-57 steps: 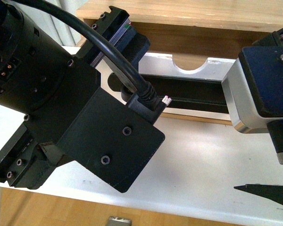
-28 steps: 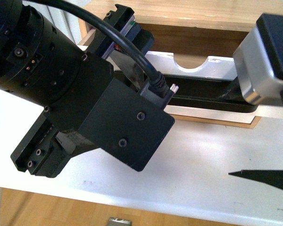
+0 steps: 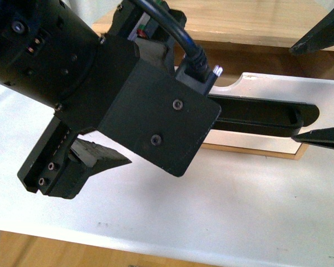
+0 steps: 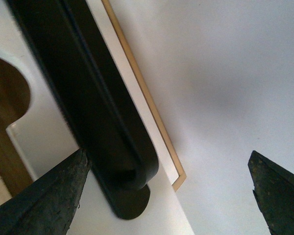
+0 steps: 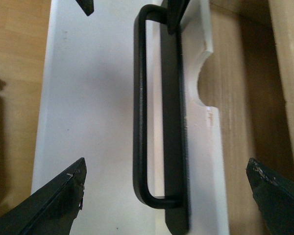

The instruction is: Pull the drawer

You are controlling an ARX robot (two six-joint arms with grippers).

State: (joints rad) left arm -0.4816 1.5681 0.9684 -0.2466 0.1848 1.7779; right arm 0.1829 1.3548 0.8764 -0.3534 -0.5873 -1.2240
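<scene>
The drawer (image 3: 278, 89) shows its white front with a half-round notch (image 3: 238, 79) and a long black bar handle (image 3: 256, 114). My left gripper (image 4: 167, 161) is open at the handle's left end (image 4: 122, 161), which lies between its fingers, close to one fingertip (image 4: 63, 191). In the front view the left arm's black body hides that end. My right gripper (image 5: 165, 169) is open wide over the handle's right end (image 5: 152, 198), with the bar (image 5: 139, 107) running between its fingers. Its two dark fingertips (image 3: 317, 30) enter the front view from the right.
A light-wood top (image 3: 256, 22) runs above the drawer, whose wood inside (image 5: 235, 98) shows behind the notch. Below the drawer lies a wide white tabletop (image 3: 222, 194). Wooden floor (image 5: 14, 73) shows beyond it.
The left arm has moved up and to the right, towards the handle's left end. The right wrist body has risen out of the front view, leaving only its fingertips either side of the handle's right end.
</scene>
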